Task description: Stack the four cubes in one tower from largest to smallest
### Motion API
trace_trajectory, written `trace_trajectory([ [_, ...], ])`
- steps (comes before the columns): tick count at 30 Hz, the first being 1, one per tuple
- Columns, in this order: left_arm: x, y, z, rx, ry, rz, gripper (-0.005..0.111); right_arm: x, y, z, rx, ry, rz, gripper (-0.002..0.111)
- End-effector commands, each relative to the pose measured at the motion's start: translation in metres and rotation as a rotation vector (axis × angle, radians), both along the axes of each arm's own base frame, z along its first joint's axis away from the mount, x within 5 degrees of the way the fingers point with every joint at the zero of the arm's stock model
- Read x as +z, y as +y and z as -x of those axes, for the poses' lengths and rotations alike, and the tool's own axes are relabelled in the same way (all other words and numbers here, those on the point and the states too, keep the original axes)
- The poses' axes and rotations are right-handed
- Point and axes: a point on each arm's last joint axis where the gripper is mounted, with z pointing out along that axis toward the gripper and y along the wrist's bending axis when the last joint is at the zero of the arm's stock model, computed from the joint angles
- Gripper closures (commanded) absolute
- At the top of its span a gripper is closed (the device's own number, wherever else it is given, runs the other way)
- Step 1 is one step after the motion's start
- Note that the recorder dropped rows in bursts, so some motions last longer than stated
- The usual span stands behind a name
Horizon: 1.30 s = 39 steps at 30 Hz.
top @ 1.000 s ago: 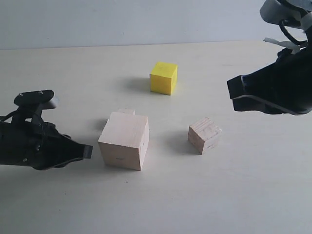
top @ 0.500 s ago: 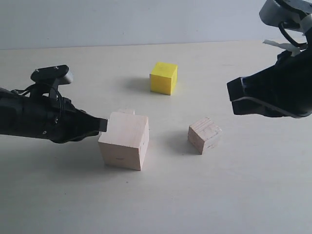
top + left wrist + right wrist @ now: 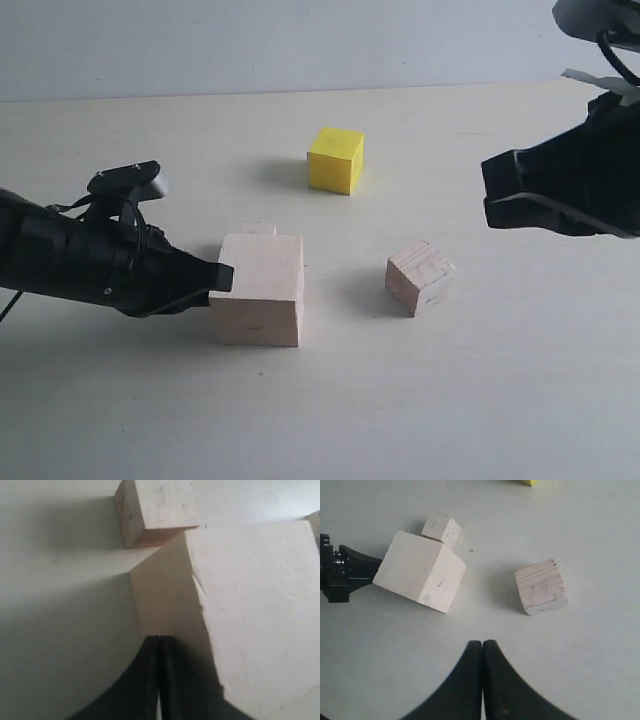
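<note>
Plainly, large cube (image 3: 257, 290) (faint mark (image 3: 440, 583)), yellow cube (image 3: 336, 160).

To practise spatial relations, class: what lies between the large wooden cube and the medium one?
Only bare table separates the large cube and the medium cube, shown in the exterior view.

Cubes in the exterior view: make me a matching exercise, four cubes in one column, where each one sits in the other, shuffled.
Things:
1. large wood cube
2. yellow cube
3. medium wood cube
4. small wood cube

Places:
A. apart, to the right of the largest cube
B. shut left tool tip against its side
C. farthest back, alone
D. close behind the largest cube

Pairs: 1-B, 2-C, 3-A, 4-D
</note>
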Motion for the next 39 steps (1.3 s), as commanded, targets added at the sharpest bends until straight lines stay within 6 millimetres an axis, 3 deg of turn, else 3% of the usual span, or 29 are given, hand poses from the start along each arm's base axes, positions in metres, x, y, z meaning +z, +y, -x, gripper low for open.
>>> trace_trajectory([
  [1,0.0,-0.008,0.002,-0.018,0.001,0.028,0.107,0.004,0.0,0.001,0.004,-0.016,-0.007,0.108],
  [17,0.021,-0.024,-0.018,-0.013,-0.071,0.111,0.107,0.004,0.0,0.002,0.005,-0.014,-0.006,0.108],
  [22,0.017,-0.025,-0.017,-0.024,-0.053,0.117,0.107,0.004,0.0,0.002,0.005,-0.014,-0.006,0.108],
  [29,-0.005,-0.032,-0.015,-0.042,0.022,0.13,0.107,0.004,0.0,0.002,0.005,-0.014,-0.006,0.108],
  [39,0.004,-0.045,-0.024,-0.081,-0.036,0.141,0.107,0.004,0.0,0.002,0.005,-0.014,-0.006,0.108],
])
